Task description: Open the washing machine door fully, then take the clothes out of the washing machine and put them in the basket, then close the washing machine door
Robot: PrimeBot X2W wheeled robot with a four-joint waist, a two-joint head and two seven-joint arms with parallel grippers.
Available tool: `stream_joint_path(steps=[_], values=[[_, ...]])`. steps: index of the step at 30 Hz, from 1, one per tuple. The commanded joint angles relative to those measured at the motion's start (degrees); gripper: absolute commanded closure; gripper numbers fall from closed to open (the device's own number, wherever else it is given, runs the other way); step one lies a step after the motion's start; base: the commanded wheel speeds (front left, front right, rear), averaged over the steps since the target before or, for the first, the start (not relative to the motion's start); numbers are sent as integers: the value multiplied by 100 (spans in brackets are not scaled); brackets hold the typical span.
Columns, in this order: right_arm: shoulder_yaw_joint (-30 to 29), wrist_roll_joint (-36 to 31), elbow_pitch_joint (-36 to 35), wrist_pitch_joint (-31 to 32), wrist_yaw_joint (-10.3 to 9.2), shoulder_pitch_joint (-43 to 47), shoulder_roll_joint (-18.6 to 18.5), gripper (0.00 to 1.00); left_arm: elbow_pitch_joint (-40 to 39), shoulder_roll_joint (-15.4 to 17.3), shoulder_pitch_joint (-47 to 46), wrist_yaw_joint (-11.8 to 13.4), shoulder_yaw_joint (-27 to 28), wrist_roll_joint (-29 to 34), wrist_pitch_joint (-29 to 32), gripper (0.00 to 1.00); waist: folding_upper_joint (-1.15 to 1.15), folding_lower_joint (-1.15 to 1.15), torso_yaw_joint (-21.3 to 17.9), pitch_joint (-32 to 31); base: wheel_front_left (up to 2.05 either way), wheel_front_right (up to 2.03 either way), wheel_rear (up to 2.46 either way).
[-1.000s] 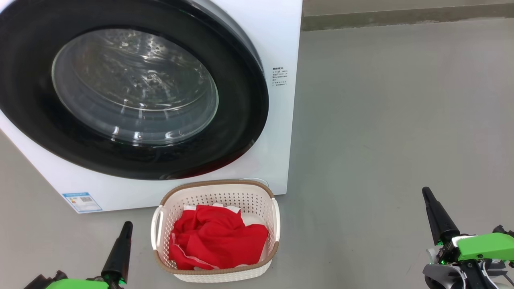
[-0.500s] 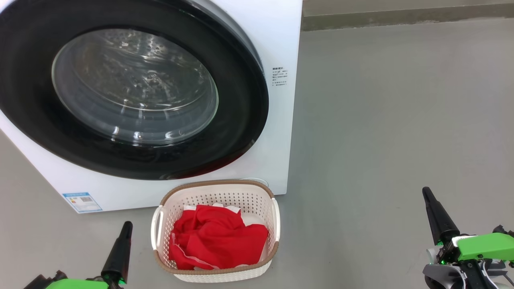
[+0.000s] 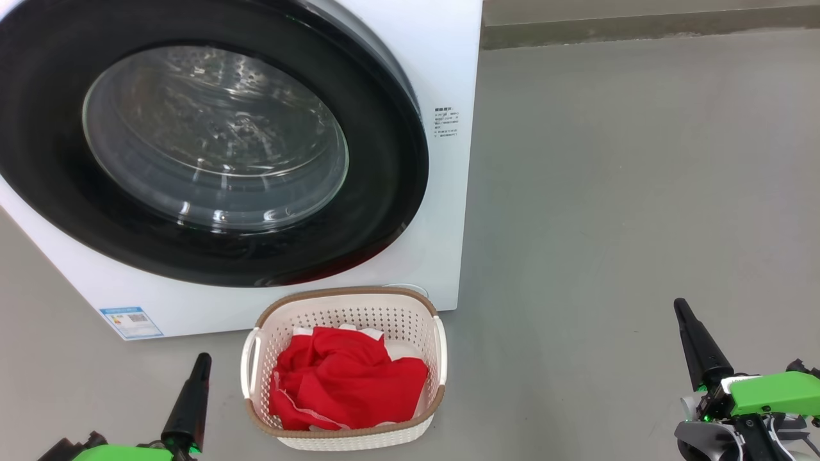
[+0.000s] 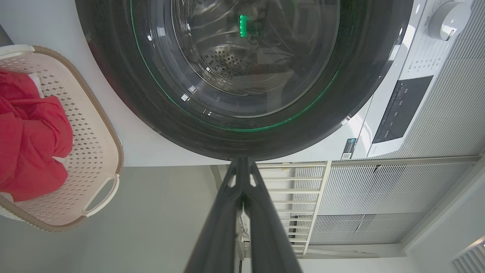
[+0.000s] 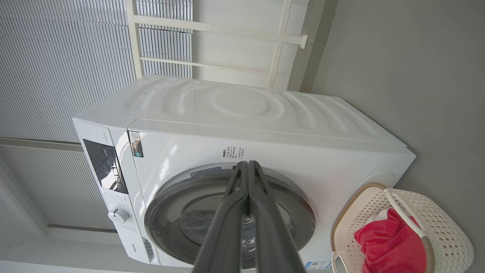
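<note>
The white washing machine (image 3: 448, 77) stands at the upper left, and its black-rimmed door (image 3: 211, 141) lies flat against the front, glass window facing me. Below it, the cream basket (image 3: 349, 304) on the floor holds the red clothes (image 3: 346, 378). My left gripper (image 3: 204, 357) is shut and empty at the lower left, just left of the basket. My right gripper (image 3: 678, 303) is shut and empty at the lower right, well away from the basket. In the left wrist view the shut fingers (image 4: 242, 189) point at the door's rim (image 4: 265, 144). The right wrist view has the door (image 5: 295, 216) and the clothes (image 5: 386, 242) in the basket (image 5: 447, 242).
Grey floor (image 3: 640, 192) spreads to the right of the machine up to a wall base (image 3: 640, 29). A blue sticker (image 3: 131, 322) marks the machine's lower corner. White railings and slatted panels (image 4: 379, 204) stand beside the machine, whose control panel and knob (image 4: 447, 15) are on its top front.
</note>
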Motion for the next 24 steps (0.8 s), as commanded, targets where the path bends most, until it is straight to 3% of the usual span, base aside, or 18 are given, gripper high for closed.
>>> stream_joint_path(steps=[1, 24], values=[[78, -44, -168, 27, -3, -243, -36, 100, -119, 46, -240, -40, 209, -22, 35, 100, 0, 0, 0, 0, 0, 0, 0], [71, -50, -168, 33, -3, -243, -31, 100, -119, 43, -241, -40, 214, -18, 39, 100, 0, 0, 0, 0, 0, 0, 0]])
